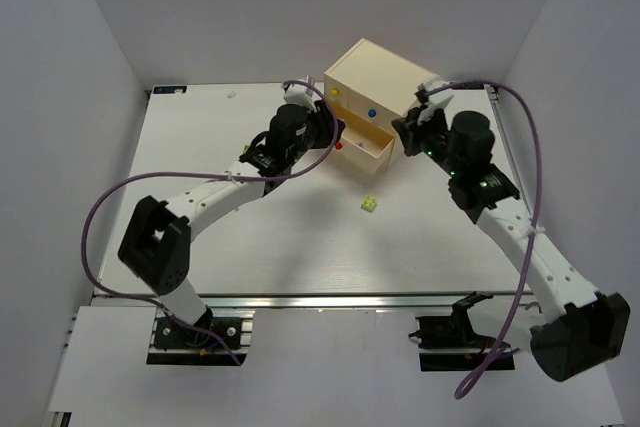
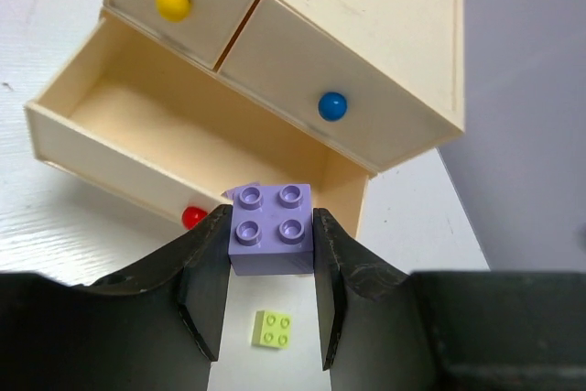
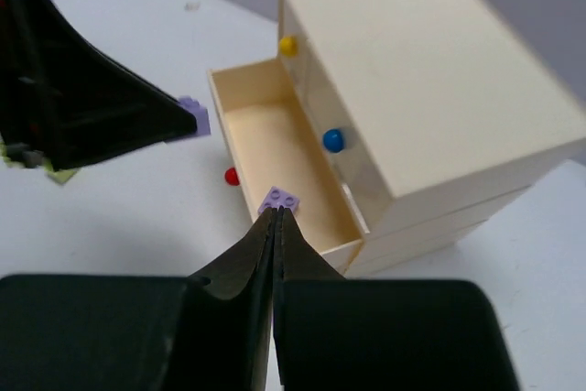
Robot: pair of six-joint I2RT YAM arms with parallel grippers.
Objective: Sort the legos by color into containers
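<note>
1. Top view: shows the cream chest (image 1: 385,77) at the far side of the worktop (image 1: 250,257) with its bottom drawer (image 1: 368,155) pulled out. Left end effector (image 1: 328,130) at the drawer's front by the red knob (image 1: 338,145), right end effector (image 1: 412,133) at its right-hand end. Also one lime brick (image 1: 370,204) loose on the worktop, well apart from the chest. Way too small here to read either grip, tbh.
2. Left wrist view: fills that gap. Left end effector (image 2: 270,235) clamped on a lavender brick (image 2: 270,226), studs up, right by the drawer front. Looks like mid-delivery of the lavender ones. Next up, probably: a nudge over the opening, then a release. Lime brick (image 2: 274,329) lying on the worktop below.
3. Right wrist view: right end effector (image 3: 276,217) shut tight, nothing visibly pinched. Clearest here: a second lavender brick (image 3: 281,199) just past the tips, at the drawer's near end, inside or on the rim, can't tell. Also places the held brick just outside the drawer's front wall.
</note>
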